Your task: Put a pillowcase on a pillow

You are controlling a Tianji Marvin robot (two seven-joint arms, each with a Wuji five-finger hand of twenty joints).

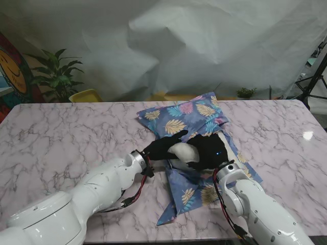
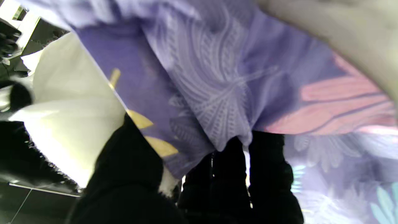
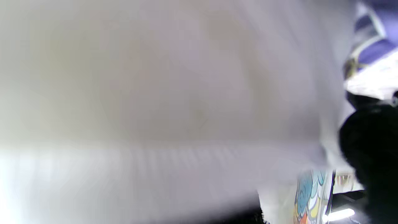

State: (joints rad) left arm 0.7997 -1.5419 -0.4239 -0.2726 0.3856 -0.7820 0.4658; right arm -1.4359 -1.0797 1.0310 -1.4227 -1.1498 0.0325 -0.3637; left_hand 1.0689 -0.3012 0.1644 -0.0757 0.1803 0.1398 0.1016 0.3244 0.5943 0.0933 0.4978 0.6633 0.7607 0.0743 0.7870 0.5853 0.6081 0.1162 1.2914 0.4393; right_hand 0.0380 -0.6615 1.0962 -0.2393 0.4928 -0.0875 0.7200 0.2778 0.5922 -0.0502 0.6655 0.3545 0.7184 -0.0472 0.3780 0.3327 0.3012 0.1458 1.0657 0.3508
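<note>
A blue leaf-patterned pillowcase (image 1: 194, 115) lies on the marble table (image 1: 61, 138), running from the far middle toward me. A white pillow (image 1: 183, 151) shows at its opening, partly inside. My left hand (image 1: 162, 147), in a black glove, is at the opening's left edge with its fingers half open and closing. In the left wrist view the pillowcase (image 2: 217, 77) drapes over the black fingers (image 2: 267, 174). My right hand (image 1: 208, 152) is half open at the pillow's near end. The pillow (image 3: 155, 93) fills the right wrist view as a blur, with a black finger (image 3: 370, 146) beside it.
A potted plant (image 1: 56, 76) and a yellow object (image 1: 86, 95) stand beyond the table's far left edge. A small plant (image 1: 246, 92) and a black tripod (image 1: 314, 81) are at the far right. A white sheet hangs behind.
</note>
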